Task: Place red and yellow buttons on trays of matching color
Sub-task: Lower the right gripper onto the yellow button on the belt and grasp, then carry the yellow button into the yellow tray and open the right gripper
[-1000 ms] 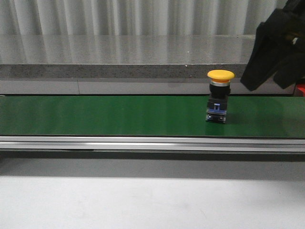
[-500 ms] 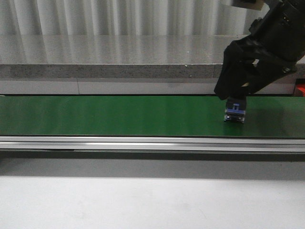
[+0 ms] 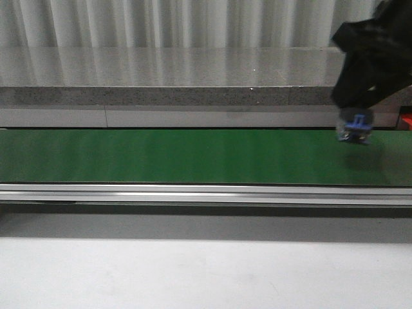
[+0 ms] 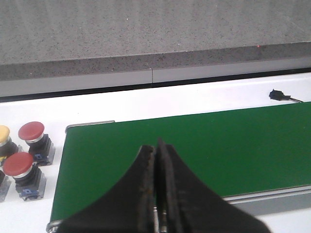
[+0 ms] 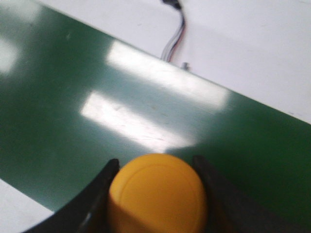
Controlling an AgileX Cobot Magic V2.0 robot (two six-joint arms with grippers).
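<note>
The right gripper [image 3: 356, 125] is at the far right of the front view, above the green belt [image 3: 167, 156], and its jaws are clamped on the yellow button [image 5: 157, 194]. In the right wrist view the button's round yellow cap sits snug between the two dark fingers [image 5: 95, 196], with the belt blurred beneath it and a thin cable [image 5: 174, 31] lying on the white surface beyond the belt's edge. From the front only the button's blue and black base shows, hanging just below the dark bulk of the arm and lifted clear of the belt near its far edge. The left gripper [image 4: 156, 194] hangs over the other end of the belt, its jaws pressed together with nothing between them. Beside that end of the belt, on the white table [image 4: 204, 99], stand two red buttons [image 4: 32, 131], one behind the other, and the edge of another yellow-capped one [image 4: 3, 136] just shows at the border of the left wrist view. No trays can be seen in any view.
</note>
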